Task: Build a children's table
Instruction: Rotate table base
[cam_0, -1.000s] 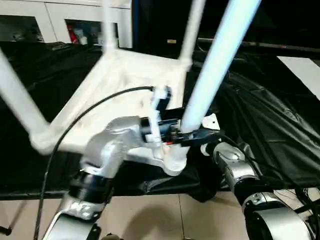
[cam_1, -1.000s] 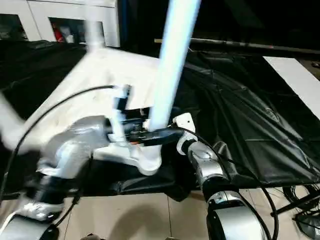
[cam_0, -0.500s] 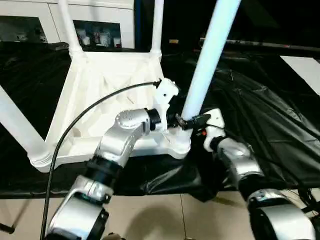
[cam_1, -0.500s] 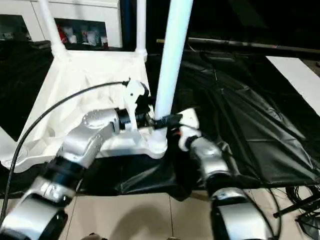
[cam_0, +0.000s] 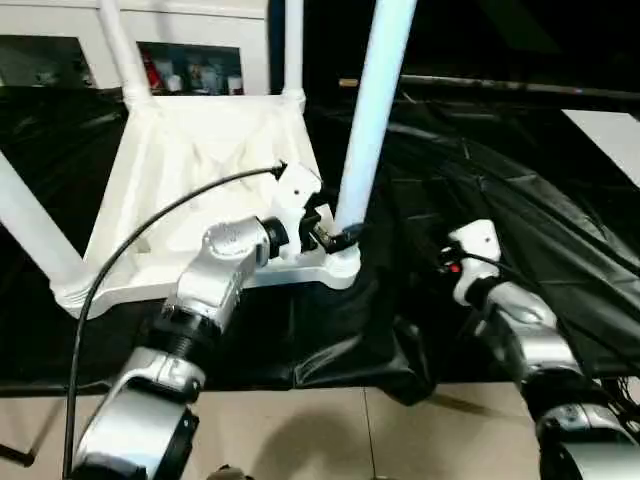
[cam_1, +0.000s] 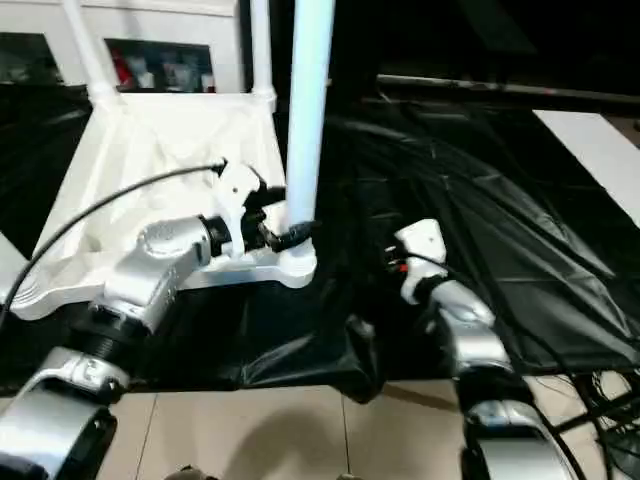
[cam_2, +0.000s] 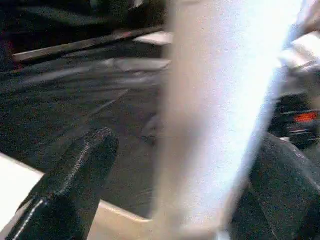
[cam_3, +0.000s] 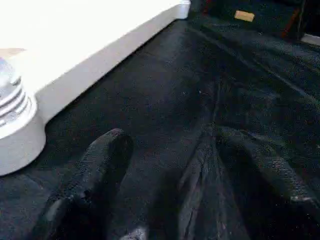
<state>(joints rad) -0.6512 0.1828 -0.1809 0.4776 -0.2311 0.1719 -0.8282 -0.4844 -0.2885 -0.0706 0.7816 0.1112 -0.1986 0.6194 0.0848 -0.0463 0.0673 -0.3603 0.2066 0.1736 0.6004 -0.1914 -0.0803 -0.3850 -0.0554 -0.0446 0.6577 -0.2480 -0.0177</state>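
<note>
The white table top (cam_0: 180, 170) lies upside down on black cloth, ribbed underside up. Its legs stand in the corner sockets: two at the back (cam_0: 293, 50), one at the near left (cam_0: 30, 230), and the near-right leg (cam_0: 370, 110). My left gripper (cam_0: 338, 236) is at the foot of that near-right leg, open, with a finger on each side of it. In the left wrist view one finger (cam_2: 75, 180) stands apart from the leg (cam_2: 220, 110) and the other (cam_2: 285, 185) touches it. My right gripper (cam_3: 175, 140) is open and empty over the cloth, to the right of the table corner (cam_3: 20, 135).
Black cloth (cam_0: 520, 180) covers the work surface and hangs over its front edge onto the tiled floor (cam_0: 300, 430). White cabinets (cam_0: 190, 40) stand behind. A black cable (cam_0: 150, 235) arcs over my left forearm.
My right gripper has let go of the near-right leg and drawn back to the right. The table and my left gripper have shifted a little to the left and away.
</note>
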